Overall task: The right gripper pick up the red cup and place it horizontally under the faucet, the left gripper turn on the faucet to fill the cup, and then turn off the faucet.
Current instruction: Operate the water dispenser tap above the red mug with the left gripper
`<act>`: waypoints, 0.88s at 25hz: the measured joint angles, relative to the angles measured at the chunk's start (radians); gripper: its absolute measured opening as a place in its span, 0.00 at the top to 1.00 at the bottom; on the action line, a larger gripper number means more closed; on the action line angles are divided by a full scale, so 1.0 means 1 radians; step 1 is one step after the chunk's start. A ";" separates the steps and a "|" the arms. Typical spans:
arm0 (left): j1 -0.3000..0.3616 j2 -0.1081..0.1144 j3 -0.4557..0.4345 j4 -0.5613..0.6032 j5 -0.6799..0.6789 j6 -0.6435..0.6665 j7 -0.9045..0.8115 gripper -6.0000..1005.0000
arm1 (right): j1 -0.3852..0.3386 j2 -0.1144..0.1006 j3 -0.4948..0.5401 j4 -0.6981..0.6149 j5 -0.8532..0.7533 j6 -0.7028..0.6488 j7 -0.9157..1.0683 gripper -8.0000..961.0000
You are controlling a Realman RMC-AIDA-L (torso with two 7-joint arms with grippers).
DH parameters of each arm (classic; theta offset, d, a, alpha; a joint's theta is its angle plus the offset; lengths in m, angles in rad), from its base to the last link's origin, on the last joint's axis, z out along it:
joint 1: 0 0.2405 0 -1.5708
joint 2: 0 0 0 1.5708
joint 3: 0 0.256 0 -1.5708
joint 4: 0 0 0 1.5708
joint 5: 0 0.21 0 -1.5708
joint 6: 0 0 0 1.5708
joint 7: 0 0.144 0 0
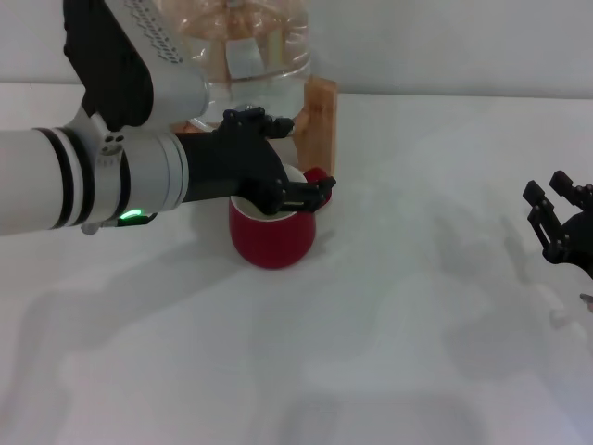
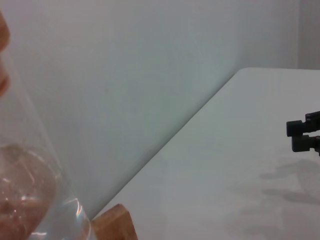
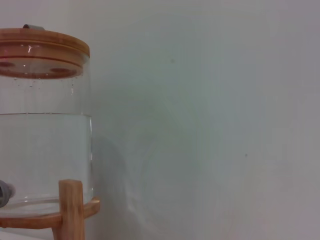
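The red cup [image 1: 271, 238] is a rounded, dark red mug with a white inside, standing upright on the white table [image 1: 389, 352] directly in front of the wooden stand [image 1: 318, 119] that carries the clear water jug [image 1: 243, 46]. Its mouth faces up, and a small red bump, apparently the loop handle, shows at its far right rim. The left gripper [image 1: 310, 193], a black claw on a silver-white wrist with black bands and a green light, reaches in from the left and hangs right over the cup's mouth, covering much of the white interior; its fingers are spread wide and pinch nothing. The faucet itself is hidden behind this claw and arm. The right gripper [image 1: 559, 220] sits well apart at the right edge of the table, its black fingers spread and holding nothing; it also shows at the edge of the left wrist view [image 2: 305, 136]. The right wrist view shows the jug [image 3: 45, 150] filled with water to well over half, under a wooden lid [image 3: 42, 47].
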 joint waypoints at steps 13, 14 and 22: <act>0.013 0.001 -0.018 0.006 0.000 -0.007 -0.002 0.13 | 0.000 0.000 -0.002 0.000 0.000 0.000 0.000 0.65; 0.011 0.001 -0.021 0.004 0.000 -0.008 -0.001 0.13 | -0.001 0.000 -0.002 0.000 0.000 0.000 0.000 0.65; -0.016 0.003 -0.027 -0.024 0.001 -0.017 0.004 0.13 | -0.005 0.000 -0.002 0.004 0.000 0.000 0.000 0.65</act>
